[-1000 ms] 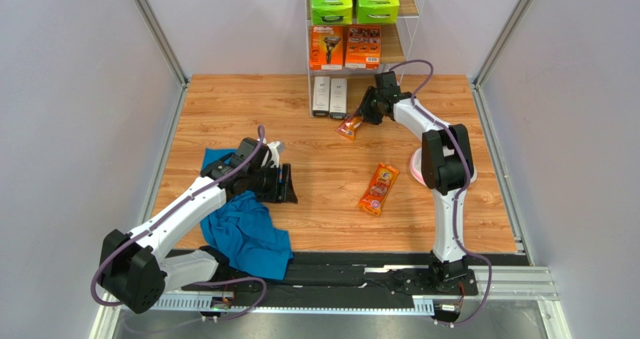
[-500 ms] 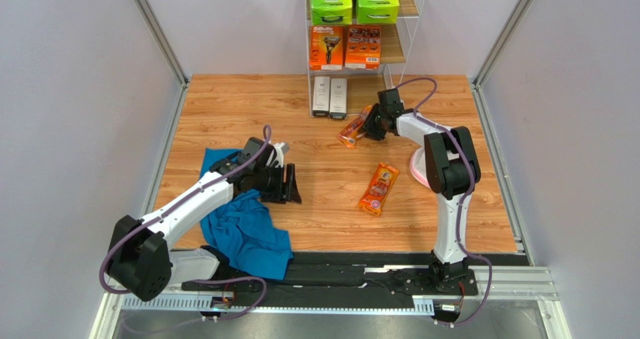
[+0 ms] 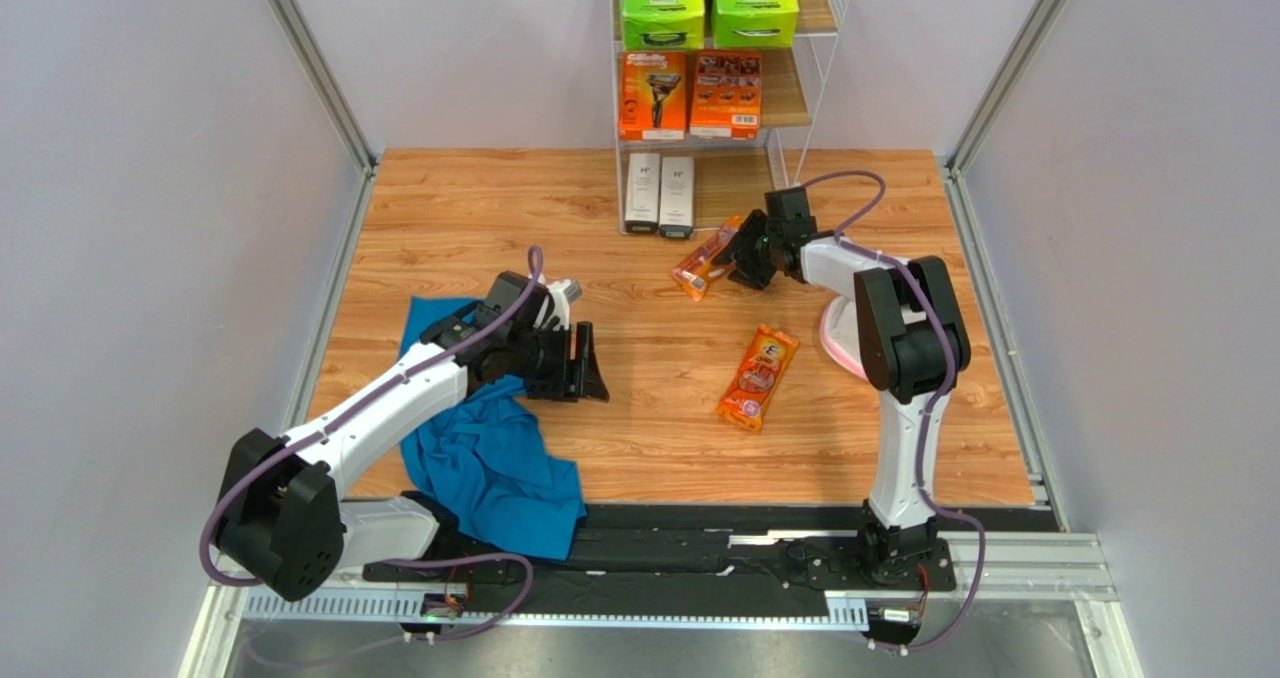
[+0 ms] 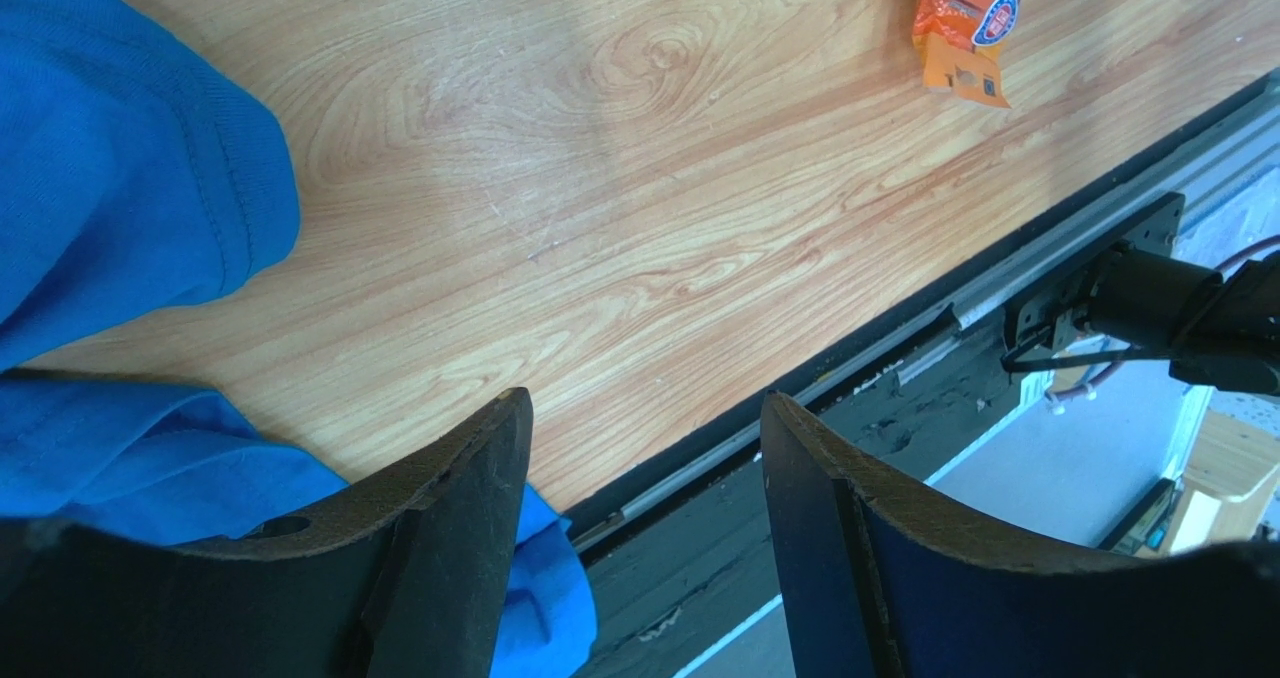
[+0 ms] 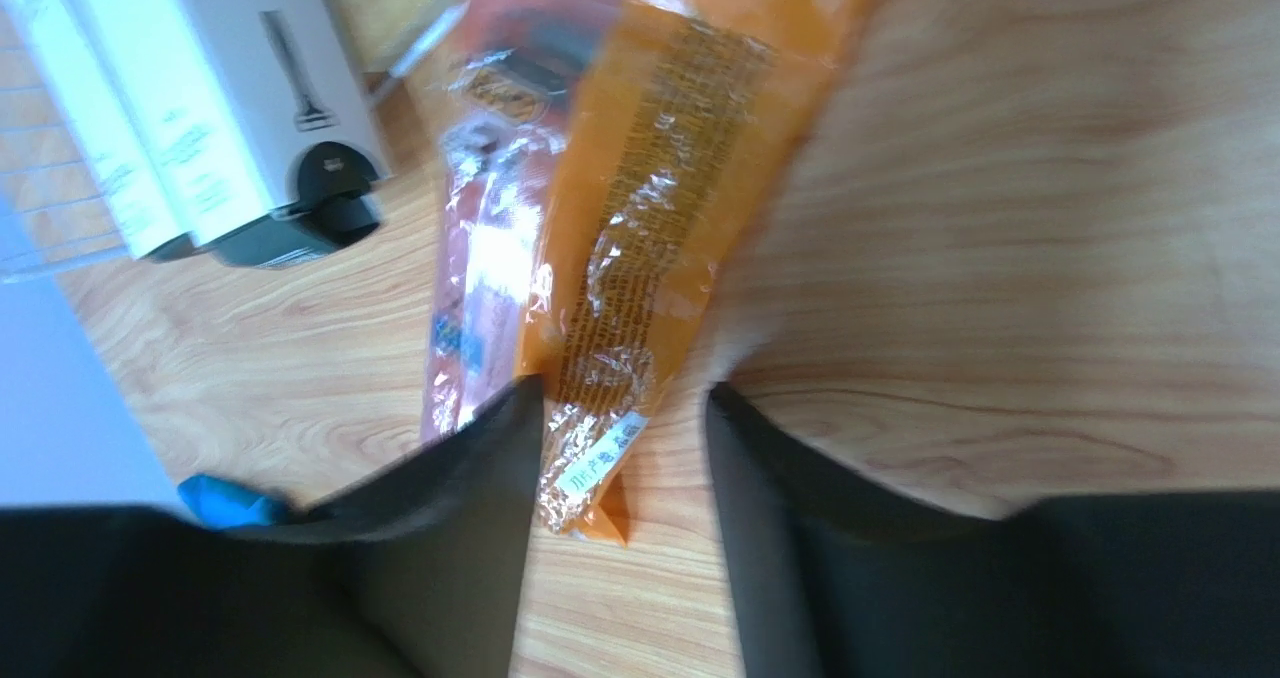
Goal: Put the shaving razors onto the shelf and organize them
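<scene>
One orange blister pack (image 3: 703, 261) lies on the table in front of the shelf (image 3: 784, 90). My right gripper (image 3: 738, 252) is at its right end. In the right wrist view the pack's (image 5: 661, 213) near corner sits between the open jaws of my right gripper (image 5: 624, 393), close to the left finger (image 5: 451, 528), with a gap to the right finger. A second orange pack (image 3: 757, 378) lies mid-table. The shelf holds black-and-lime boxes (image 3: 709, 12), orange boxes (image 3: 690, 93) and slim white boxes (image 3: 661, 192). My left gripper (image 3: 589, 366) hangs open and empty.
A crumpled blue cloth (image 3: 484, 461) lies under the left arm and shows in the left wrist view as blue cloth (image 4: 120, 153). A round pink-rimmed item (image 3: 830, 336) sits behind the right arm. The table's front rail (image 4: 962, 303) runs just beyond the left fingers.
My right gripper has come down from beside the shelf to the end of the orange pack. The left gripper has drifted slightly right, still open.
</scene>
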